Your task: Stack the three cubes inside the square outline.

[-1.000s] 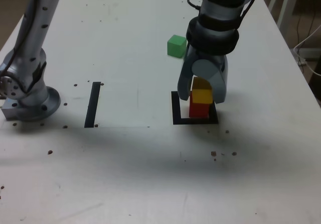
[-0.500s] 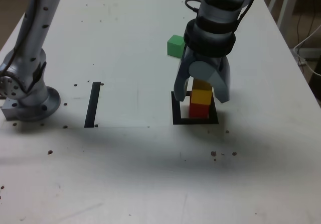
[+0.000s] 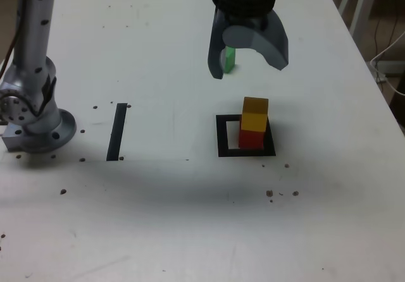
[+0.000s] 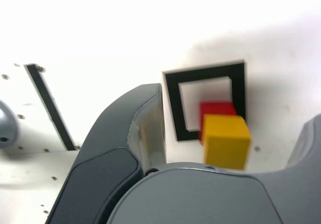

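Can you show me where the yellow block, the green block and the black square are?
yellow cube [image 3: 255, 114], exterior view: its front face, atop the red cube.
green cube [image 3: 230, 59], exterior view: the strip showing between the gripper's jaws.
square outline [image 3: 222, 136], exterior view: its bar on that view's left.

Gripper [image 3: 250, 64] — released and lifted off the two-cube stack

A second ago its jaws closed around the yellow cube [image 3: 254, 114] on top of the red cube [image 3: 250, 139]; half a second ago they had spread. Now they stand wide and empty, raised well above the stack and shifted toward the table's far edge — the green cube [image 3: 230, 59], earlier in full view, is partly hidden behind one finger.
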